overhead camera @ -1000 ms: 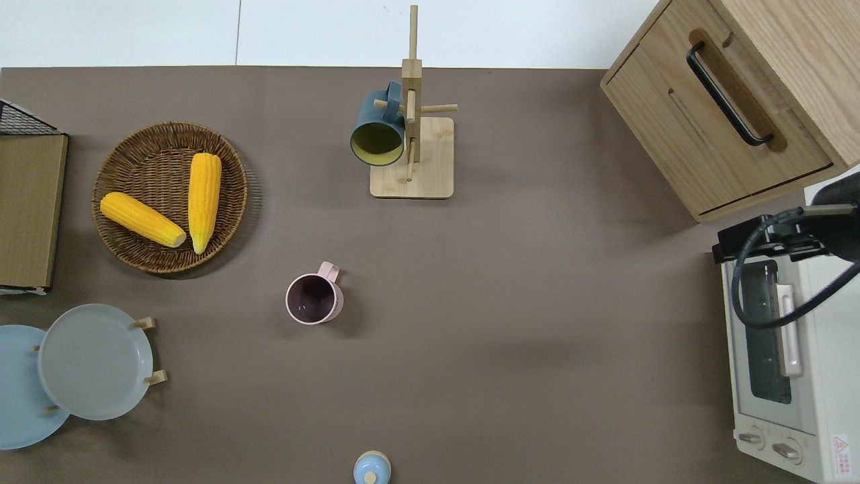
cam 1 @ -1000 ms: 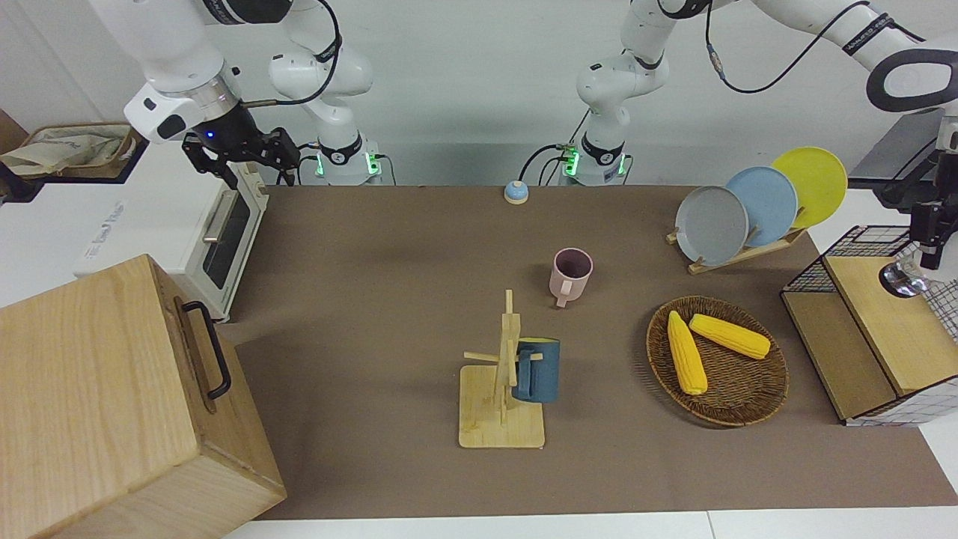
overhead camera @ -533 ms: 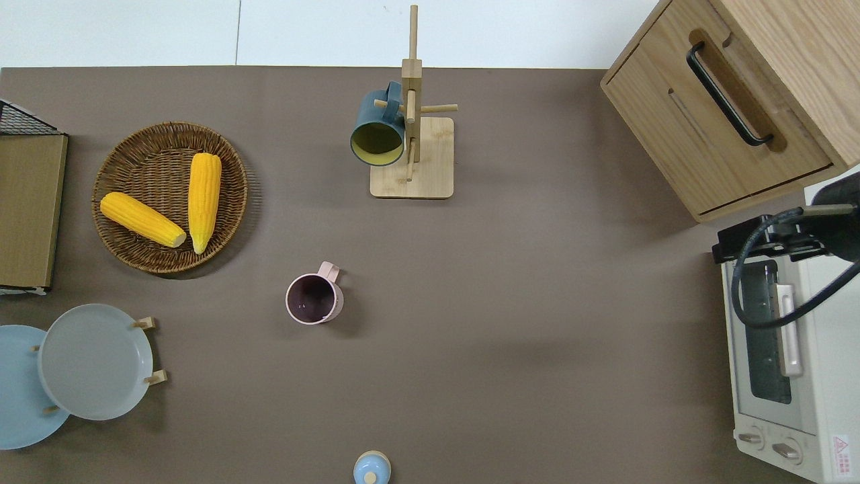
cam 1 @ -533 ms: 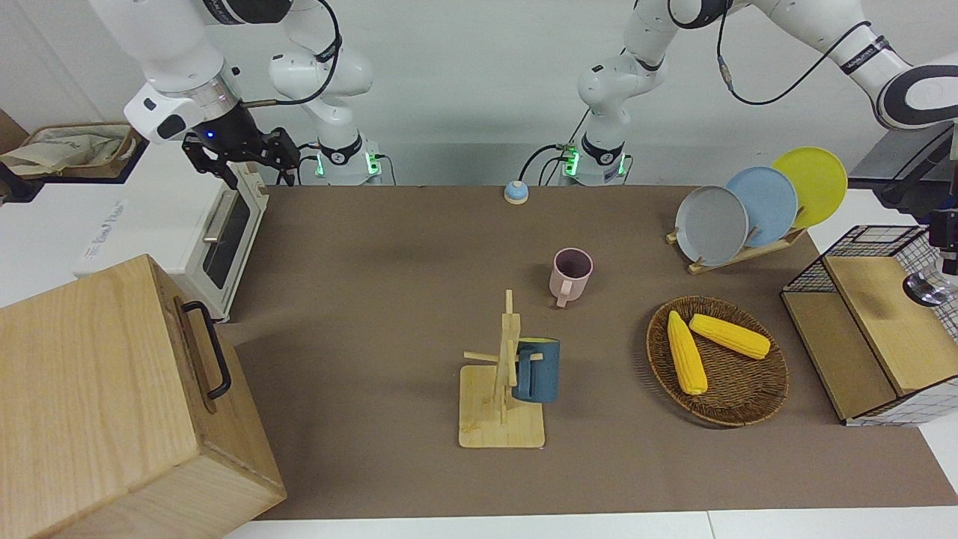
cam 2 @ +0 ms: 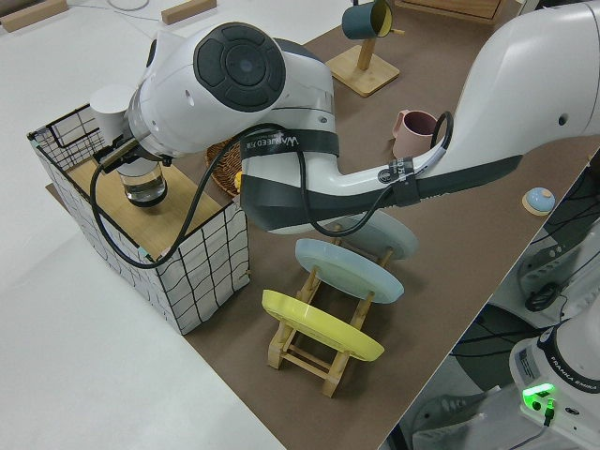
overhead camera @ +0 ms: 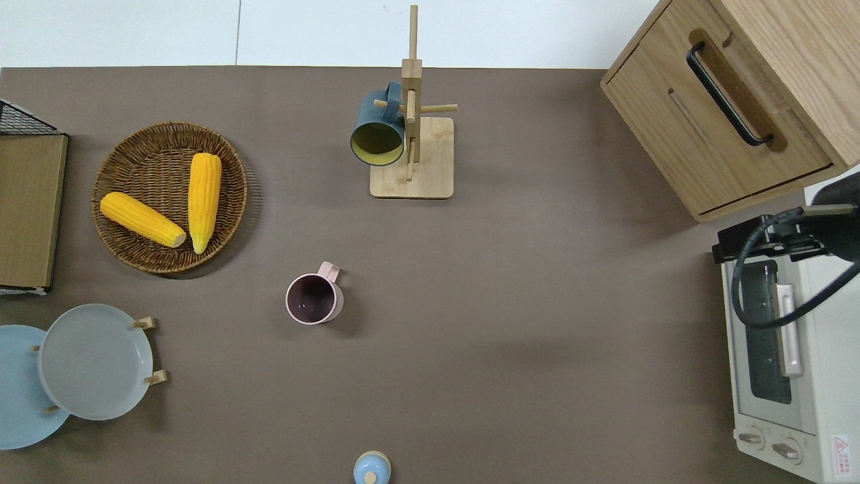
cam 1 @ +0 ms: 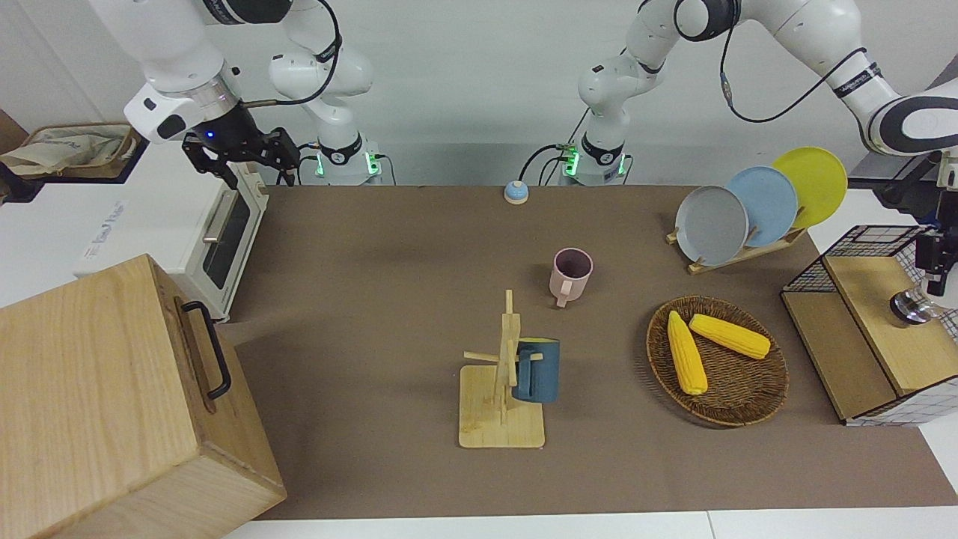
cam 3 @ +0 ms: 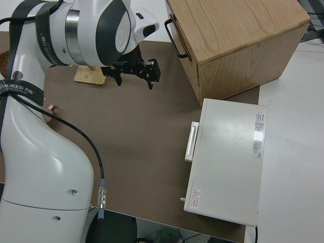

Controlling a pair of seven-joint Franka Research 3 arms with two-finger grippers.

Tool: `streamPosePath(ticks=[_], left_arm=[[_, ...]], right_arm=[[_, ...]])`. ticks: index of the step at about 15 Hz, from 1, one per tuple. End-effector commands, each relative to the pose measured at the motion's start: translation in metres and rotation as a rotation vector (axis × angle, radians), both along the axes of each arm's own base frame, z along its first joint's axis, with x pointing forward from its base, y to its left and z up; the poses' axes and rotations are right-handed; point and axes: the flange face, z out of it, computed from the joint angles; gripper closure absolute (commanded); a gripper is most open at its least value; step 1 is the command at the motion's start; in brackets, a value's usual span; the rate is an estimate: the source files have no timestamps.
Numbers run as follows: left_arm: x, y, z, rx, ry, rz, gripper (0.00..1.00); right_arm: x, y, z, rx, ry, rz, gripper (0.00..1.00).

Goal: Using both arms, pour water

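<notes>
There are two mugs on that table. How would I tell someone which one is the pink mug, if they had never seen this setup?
Start at the wooden mug tree standing mid-table, with a dark blue mug hanging from one peg. Nearer to the robots than that tree, the pink mug stands alone on the brown mat. It is upright with its mouth open upward, while the blue one hangs tipped on its side.

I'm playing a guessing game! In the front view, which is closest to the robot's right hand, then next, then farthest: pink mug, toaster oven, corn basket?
1. Toaster oven, just below the right hand.
2. Pink mug, mid-table.
3. Corn basket, toward the left arm's end.
</notes>
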Motion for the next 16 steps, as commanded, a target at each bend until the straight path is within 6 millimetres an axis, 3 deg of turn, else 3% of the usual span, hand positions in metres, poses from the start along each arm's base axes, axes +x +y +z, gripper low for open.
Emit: streamPosePath(ticks=[1,3,4,5,6,7,9,16], left_arm=[[0.002,0.001,0.003,0.023,-0.041,0.007,0.92],[0.003,0.002,0.001,0.028,-0.038,0.001,0.73],[0.003,0.003,-0.003,0.028,-0.034,0.000,0.55],[0.003,0.003,-0.003,0.028,-0.035,-0.001,0.51],[0.004,0.002,-0.004,0.027,-0.034,-0.002,0.38],[0.004,0.002,-0.007,0.025,-0.029,-0.002,0.33],[0.005,0.003,-0.009,0.024,-0.027,-0.002,0.03],[0.003,0.007,-0.008,0.015,-0.016,0.002,0.01]], right_arm=[[-0.004,-0.001,0.002,0.007,-0.008,0.015,0.015],[-0.004,-0.001,0.002,0.007,-0.008,0.015,0.015],[-0.004,-0.001,0.002,0.007,-0.008,0.015,0.015],[-0.004,-0.001,0.002,0.007,-0.008,0.015,0.015],[-0.004,-0.001,0.002,0.007,-0.008,0.015,0.015],[-0.004,-0.001,0.002,0.007,-0.008,0.015,0.015],[-0.004,-0.001,0.002,0.007,-0.008,0.015,0.015],[-0.004,-0.001,0.002,0.008,-0.008,0.016,0.015]])
